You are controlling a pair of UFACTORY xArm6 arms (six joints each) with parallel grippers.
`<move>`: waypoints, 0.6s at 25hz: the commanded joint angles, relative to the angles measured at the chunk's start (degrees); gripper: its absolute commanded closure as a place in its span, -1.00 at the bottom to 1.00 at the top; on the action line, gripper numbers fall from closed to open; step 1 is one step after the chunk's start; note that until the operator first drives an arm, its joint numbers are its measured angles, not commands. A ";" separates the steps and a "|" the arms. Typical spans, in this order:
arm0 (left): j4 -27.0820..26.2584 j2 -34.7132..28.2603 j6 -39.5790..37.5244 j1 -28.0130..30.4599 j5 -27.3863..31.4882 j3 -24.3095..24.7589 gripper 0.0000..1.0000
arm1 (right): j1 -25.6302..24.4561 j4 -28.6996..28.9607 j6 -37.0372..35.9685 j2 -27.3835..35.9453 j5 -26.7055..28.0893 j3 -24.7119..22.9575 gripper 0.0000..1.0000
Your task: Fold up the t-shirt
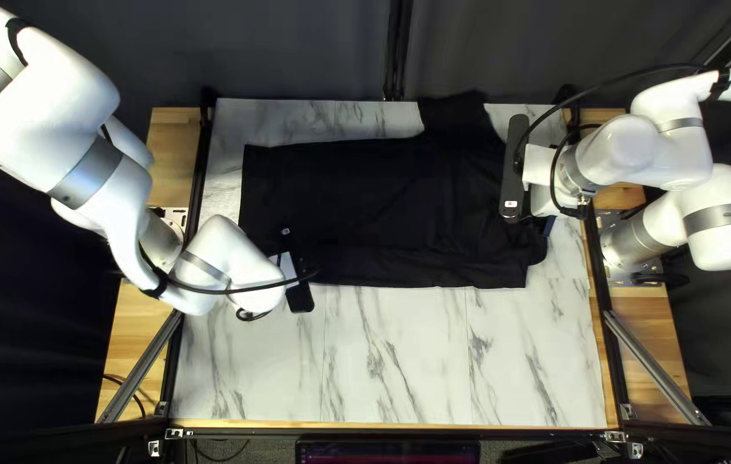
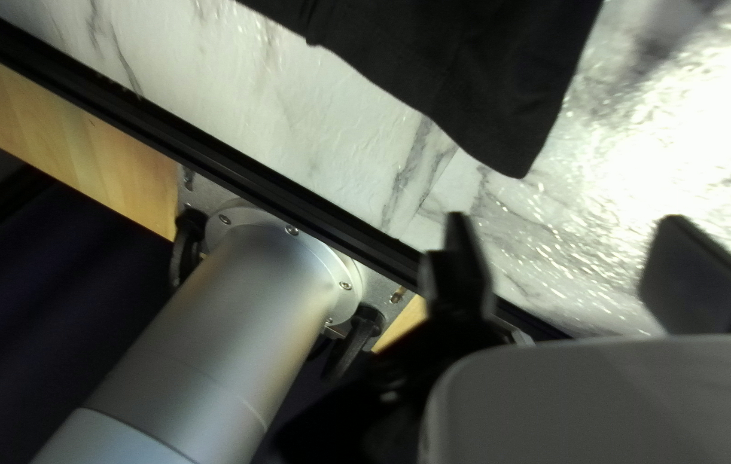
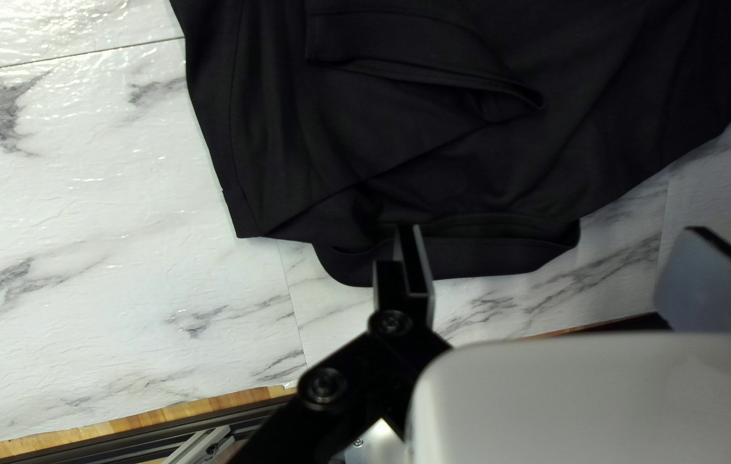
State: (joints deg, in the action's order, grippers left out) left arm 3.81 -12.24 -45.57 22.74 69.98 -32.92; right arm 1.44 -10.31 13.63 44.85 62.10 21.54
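Note:
In the top left view my left gripper (image 1: 293,279) is over the near left corner of the black t-shirt (image 1: 357,202), and my right gripper (image 1: 514,167) hangs above its right end. One sleeve (image 1: 460,112) points toward the far edge. The left wrist view has my left gripper (image 2: 580,271), open and empty, with a corner of the shirt (image 2: 486,94) ahead of it. In the right wrist view my right gripper (image 3: 559,271) is also open; one finger overlaps the collar (image 3: 503,256), contact unclear. A folded-over part with a sleeve opening (image 3: 426,77) lies on the shirt.
Marble-patterned table surface (image 1: 400,361) stretches along the near side of the shirt. Black rails (image 1: 602,283) run along both side edges of the table. In the left wrist view my left arm's silver base (image 2: 237,318) stands beside the gripper, past the rail.

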 commanded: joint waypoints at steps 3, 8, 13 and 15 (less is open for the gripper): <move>3.11 -1.08 14.63 -9.39 -9.57 0.62 -1.00 | 0.00 0.00 0.00 0.00 0.00 0.00 -1.00; 2.81 1.25 26.68 -14.00 -18.35 0.71 -1.00 | 0.00 0.00 0.00 0.00 0.00 0.00 -1.00; 2.90 4.66 34.20 -15.86 -24.73 0.66 -1.00 | 0.00 0.00 0.00 0.00 0.00 0.00 -1.00; 2.87 6.95 36.40 -16.59 -27.09 0.03 -1.00 | 0.00 0.00 0.00 0.00 0.00 0.00 -1.00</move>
State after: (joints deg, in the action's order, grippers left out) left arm 6.70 -7.87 -12.19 7.11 45.99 -32.20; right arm 1.44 -10.31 13.63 44.85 62.10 21.54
